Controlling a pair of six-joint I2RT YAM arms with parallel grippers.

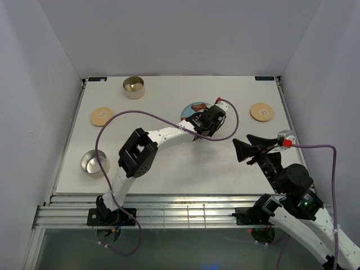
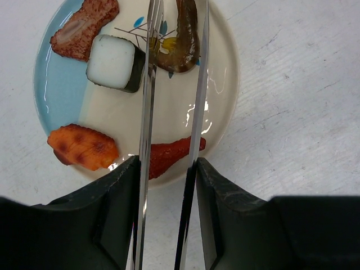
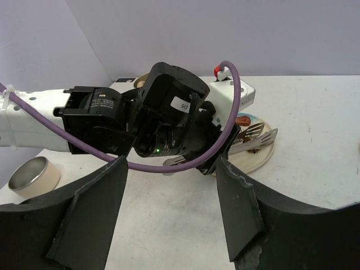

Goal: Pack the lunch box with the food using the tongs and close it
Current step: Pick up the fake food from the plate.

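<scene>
1. My left jaws (image 2: pixel 167 169) are clamped on the tongs (image 2: pixel 147 112), one finger pressing on the outside of each thin arm; the arms stand a little apart.
2. The tongs reach out over the plate (image 2: pixel 228 73); a dark curved piece (image 2: pixel 183 39) lies between the arms, and I cannot tell whether they touch it; a red strip (image 2: pixel 169 154) lies under both arms.
3. To their left on the plate: a white block with a dark band (image 2: pixel 112 62), a brown piece (image 2: pixel 84 28), an orange piece (image 2: pixel 83 147).
4. My right jaws (image 3: pixel 171 166) gape wide with nothing in them, above the bench (image 1: pixel 185 169) towards its right edge.
5. One open tin (image 1: pixel 133 86) sits at the far edge; the other (image 1: pixel 94 162) at the left edge.
6. The lids lie apart; one (image 1: pixel 101 116) near the left edge, one (image 1: pixel 261 111) near the right.
</scene>
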